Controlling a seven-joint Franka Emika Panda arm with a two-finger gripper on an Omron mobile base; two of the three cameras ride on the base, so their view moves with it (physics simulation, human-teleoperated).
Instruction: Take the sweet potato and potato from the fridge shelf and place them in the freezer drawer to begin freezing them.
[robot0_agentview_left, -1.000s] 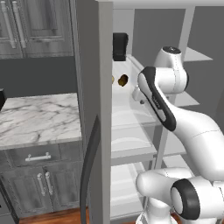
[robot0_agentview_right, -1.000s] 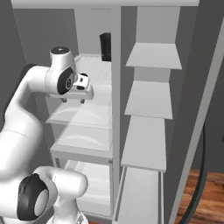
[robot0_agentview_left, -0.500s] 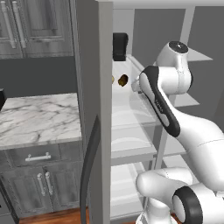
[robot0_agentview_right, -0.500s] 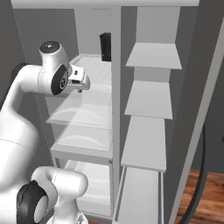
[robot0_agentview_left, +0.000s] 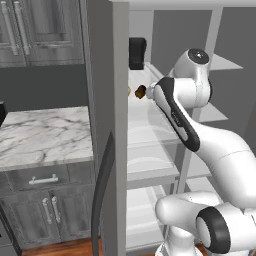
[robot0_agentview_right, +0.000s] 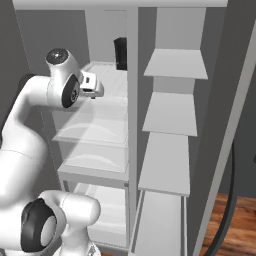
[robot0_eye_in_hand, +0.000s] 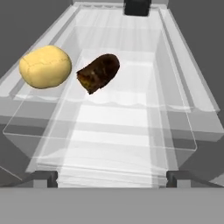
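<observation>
- The hand (robot0_eye_in_hand: 112, 177) has its 2 fingertips set wide apart with nothing between them, hanging in front of the fridge shelf (robot0_eye_in_hand: 131, 109).
- On that shelf lie the potato (robot0_eye_in_hand: 45, 66), pale yellow and rounded, and just beside it the sweet potato (robot0_eye_in_hand: 99, 72), dark brown; whether they touch cannot be told.
- A dark block (robot0_eye_in_hand: 137, 7) stands at the far end of the shelf.
- From the left, the sweet potato shows past the edge of the fridge's open door (robot0_agentview_left: 111, 125), next to the arm.
</observation>
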